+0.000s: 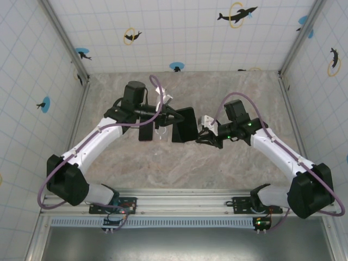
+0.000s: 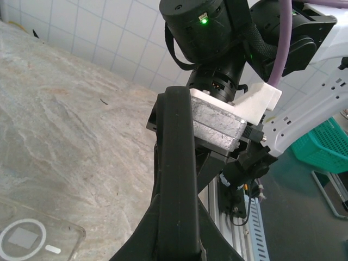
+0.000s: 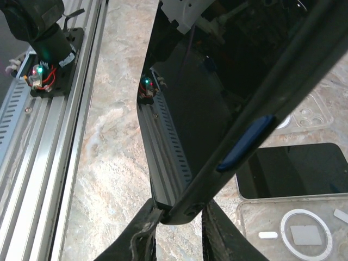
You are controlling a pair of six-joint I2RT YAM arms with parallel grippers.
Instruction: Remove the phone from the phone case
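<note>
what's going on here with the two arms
Both arms meet over the middle of the table around a dark phone that is held up on its edge. The left fingers are shut on it. The right fingers sit on either side of its lower corner, but I can't tell whether they actually grip it. A clear case lies flat on the table next to another dark phone.

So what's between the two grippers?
The phone, spanning from the left gripper to the right gripper; the top view shows it.
</note>
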